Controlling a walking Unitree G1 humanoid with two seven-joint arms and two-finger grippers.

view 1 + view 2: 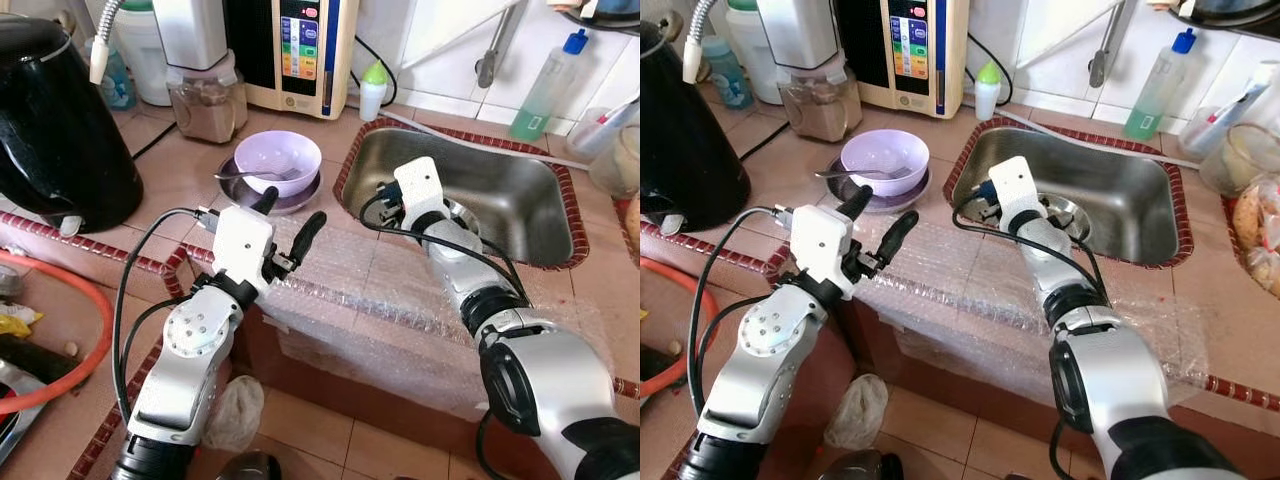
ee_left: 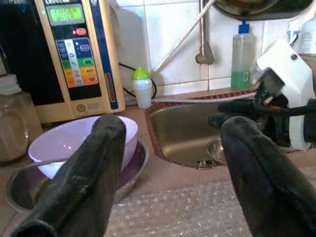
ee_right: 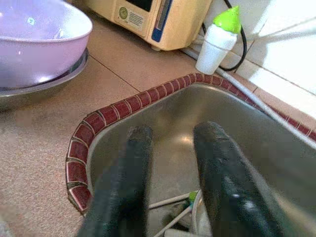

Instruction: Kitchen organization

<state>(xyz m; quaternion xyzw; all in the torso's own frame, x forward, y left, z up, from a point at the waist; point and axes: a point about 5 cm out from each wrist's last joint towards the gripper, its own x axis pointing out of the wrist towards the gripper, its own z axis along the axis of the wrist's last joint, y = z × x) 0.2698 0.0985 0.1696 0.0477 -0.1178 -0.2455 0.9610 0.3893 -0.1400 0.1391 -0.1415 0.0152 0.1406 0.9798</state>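
— Steel sink (image 1: 520, 215): what's at it?
— Right gripper (image 3: 170, 173) hovers above, fingers narrowly apart, holding nothing.
— And the lilac bowl (image 1: 277, 160)?
— On a metal plate (image 1: 232, 176), at twelve o'clock from the left gripper (image 1: 288, 222), whose fingers spread wide.

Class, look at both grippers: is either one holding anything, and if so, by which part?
Nothing is held. The left gripper is open above the counter near the purple bowl; the right gripper is open over the sink, fingers empty.
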